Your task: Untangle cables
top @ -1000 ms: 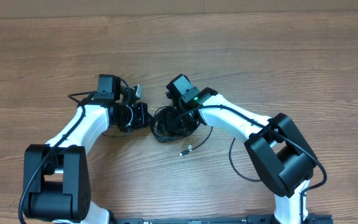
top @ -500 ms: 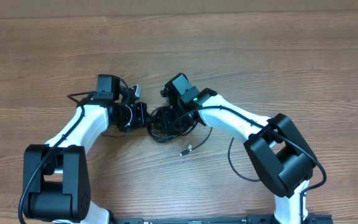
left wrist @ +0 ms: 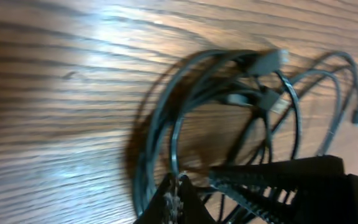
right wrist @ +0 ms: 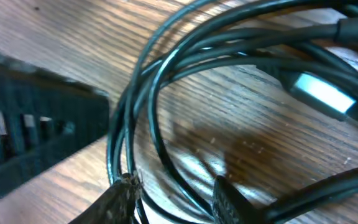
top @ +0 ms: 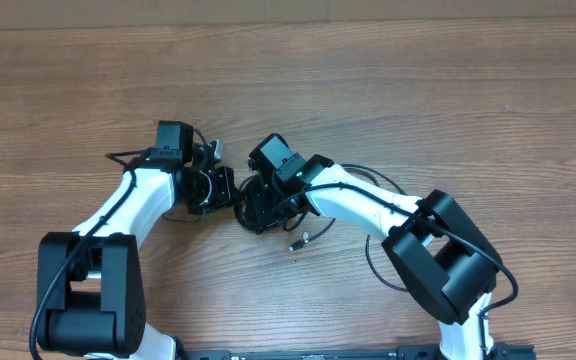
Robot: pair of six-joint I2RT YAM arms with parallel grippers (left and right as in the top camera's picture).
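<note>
The cables [top: 280, 205] lie as a tangled black coil between the two arms at mid-table, and one silver plug end [top: 296, 243] trails out toward the front. My left gripper [top: 230, 190] is at the coil's left edge. In the left wrist view it [left wrist: 178, 186] is shut, pinching a strand of the cables [left wrist: 216, 57]. My right gripper [top: 255, 208] sits over the coil from the right. In the right wrist view it [right wrist: 174, 198] stands open, with several strands of the cables [right wrist: 185, 59] running between its fingers. A pale plug [right wrist: 319, 93] lies in the coil.
The two grippers are close together; the right one shows as a black ribbed body [left wrist: 278, 180] in the left wrist view. A thicker black arm cable [top: 378, 265] loops on the wooden table [top: 418, 90] beside the right arm's base.
My right arm has moved left over the coil toward the left gripper, and its jaws have narrowed. The coil has shifted slightly left. The left gripper stayed shut and in place.
</note>
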